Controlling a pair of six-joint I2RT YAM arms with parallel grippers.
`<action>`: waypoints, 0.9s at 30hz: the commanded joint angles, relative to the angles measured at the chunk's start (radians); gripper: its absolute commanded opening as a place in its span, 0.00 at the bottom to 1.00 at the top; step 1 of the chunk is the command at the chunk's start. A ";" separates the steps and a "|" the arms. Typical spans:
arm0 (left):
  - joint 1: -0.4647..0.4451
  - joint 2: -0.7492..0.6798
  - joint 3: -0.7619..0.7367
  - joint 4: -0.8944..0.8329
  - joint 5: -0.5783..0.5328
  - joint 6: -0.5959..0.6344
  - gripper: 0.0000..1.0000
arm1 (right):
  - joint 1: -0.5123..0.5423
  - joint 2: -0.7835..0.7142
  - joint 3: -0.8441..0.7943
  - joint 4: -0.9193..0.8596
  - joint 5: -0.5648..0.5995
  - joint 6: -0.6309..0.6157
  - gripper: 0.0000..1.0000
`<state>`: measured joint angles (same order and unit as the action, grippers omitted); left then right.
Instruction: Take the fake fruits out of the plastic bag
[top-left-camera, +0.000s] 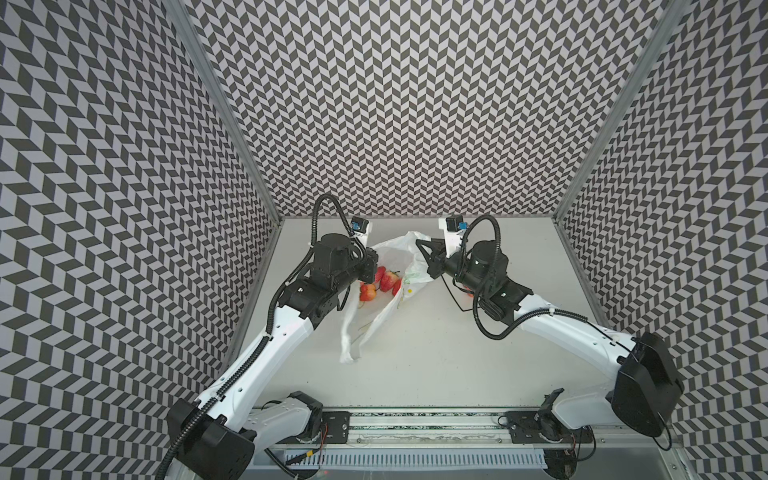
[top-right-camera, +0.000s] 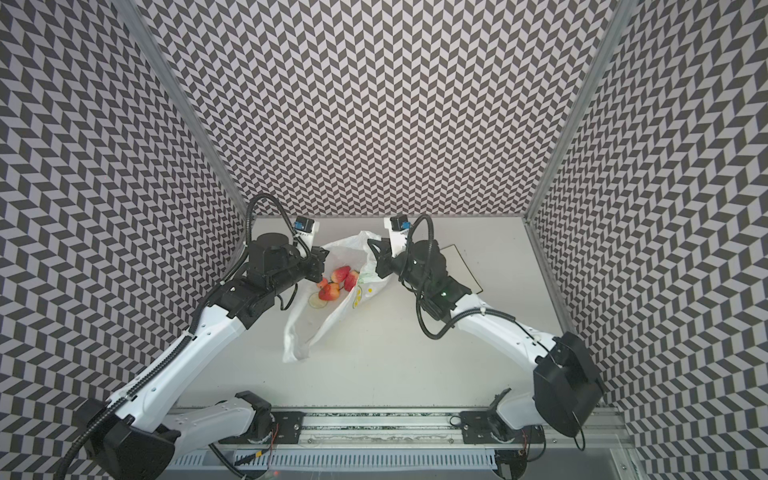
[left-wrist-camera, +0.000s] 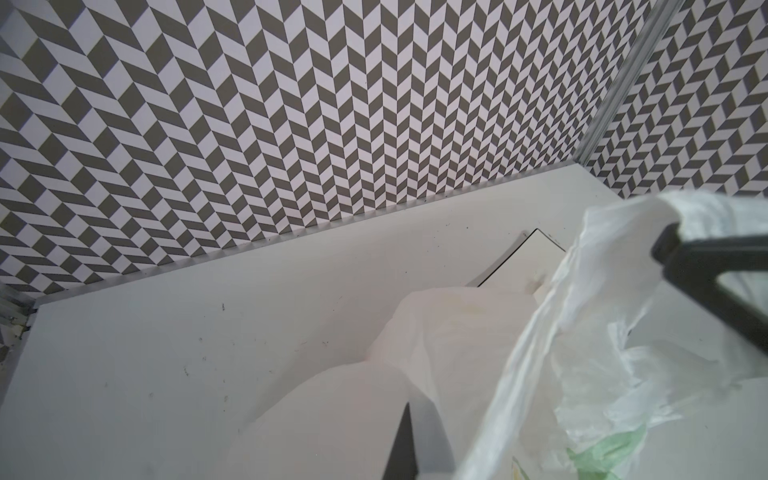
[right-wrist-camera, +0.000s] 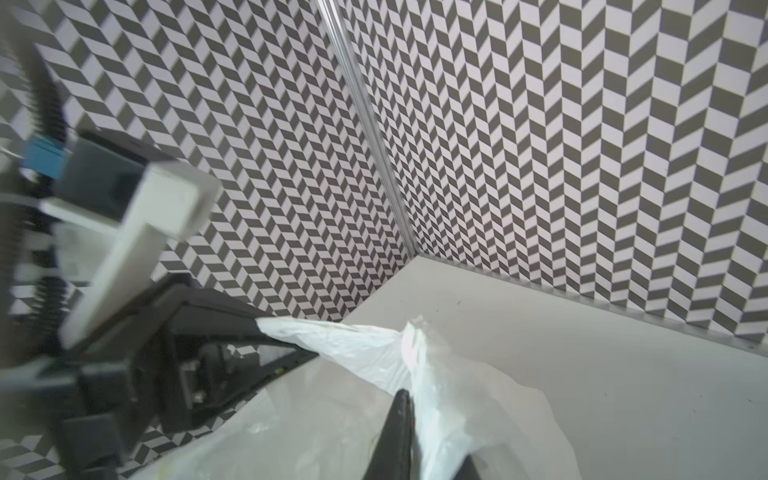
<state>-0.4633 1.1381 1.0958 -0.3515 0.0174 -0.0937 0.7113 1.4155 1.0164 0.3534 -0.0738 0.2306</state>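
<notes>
Pinching the raised upper rim of the thin, crinkly, translucent white plastic bag (top-left-camera: 351, 336), the left gripper (right-wrist-camera: 257, 323) is clenched on a stretched tongue of film; the right gripper (top-left-camera: 420, 246) looks closed on the same rim from the opposite side, its dark fingers pressed together with film caught at them in the right wrist view. The small glossy red plastic fruits (top-left-camera: 388, 279) – strawberries and a red-yellow peach-like one (top-left-camera: 368, 293) – lie in the gap between the two spread walls of film, low on the grey table (top-left-camera: 457, 353); in both top views they sit just below and right of the left gripper and down-left of the right one, so the left arm is nearer. The bag's long axis runs from between the grippers diagonally toward the lower left of the frame; whether the fruits are fully clear of the film I cannot tell. A square white black-rimmed plate (top-right-camera: 465, 266) lies at centre right, behind the right arm.
</notes>
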 joint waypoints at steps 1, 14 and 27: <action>-0.006 -0.026 -0.021 0.075 -0.022 -0.071 0.00 | 0.001 -0.039 -0.033 0.050 0.086 0.008 0.10; -0.004 -0.019 -0.114 0.094 0.074 -0.066 0.00 | -0.004 -0.235 -0.102 -0.196 0.121 -0.031 0.71; 0.000 -0.029 -0.120 0.091 0.106 -0.051 0.00 | 0.080 -0.542 -0.263 -0.422 -0.022 -0.297 0.53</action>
<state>-0.4644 1.1297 0.9771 -0.2836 0.1036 -0.1509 0.7410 0.8513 0.7715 -0.0170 -0.0608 0.0235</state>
